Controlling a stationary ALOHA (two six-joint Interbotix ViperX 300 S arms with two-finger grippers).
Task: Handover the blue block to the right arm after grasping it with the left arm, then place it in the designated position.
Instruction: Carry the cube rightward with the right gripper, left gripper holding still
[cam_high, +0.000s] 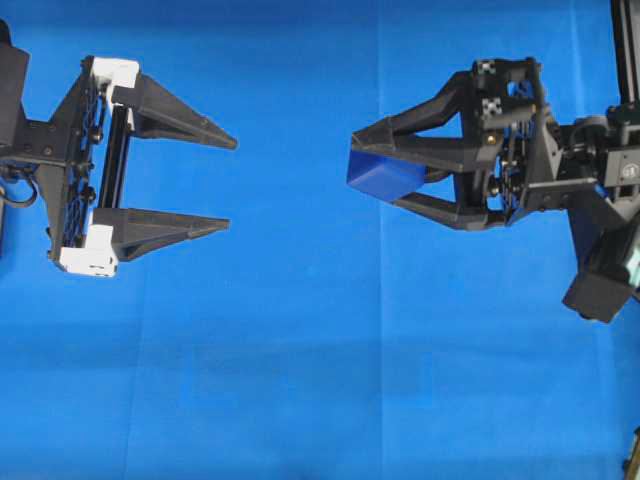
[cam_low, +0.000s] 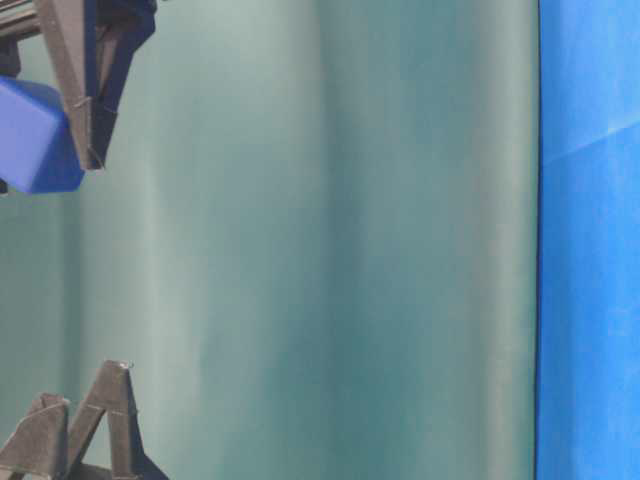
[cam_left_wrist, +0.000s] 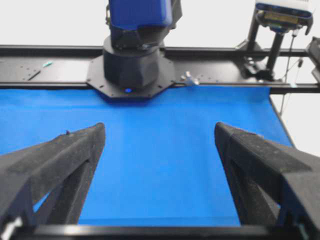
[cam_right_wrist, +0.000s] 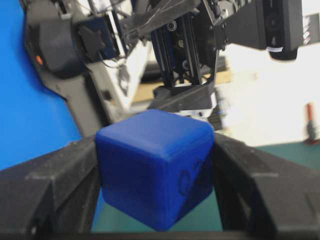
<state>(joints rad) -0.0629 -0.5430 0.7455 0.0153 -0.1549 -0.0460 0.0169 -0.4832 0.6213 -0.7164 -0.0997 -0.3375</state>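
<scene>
Overhead, the blue block (cam_high: 385, 177) sits clamped between the right arm's fingers (cam_high: 372, 163), well apart from the left arm's spread, empty fingers (cam_high: 215, 140). Right wrist view: block (cam_right_wrist: 155, 167) wedged between both fingers, above the desk (cam_high: 300, 380).

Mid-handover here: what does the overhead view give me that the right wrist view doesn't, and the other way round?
Only the overhead shows the left pincer open and empty, apart from the right pincer, over the blue cloth. Only the right wrist view shows a faint mark on one face of the blue block, and both fingers pressed against its sides. Both show the right pincer shut on the block.
</scene>
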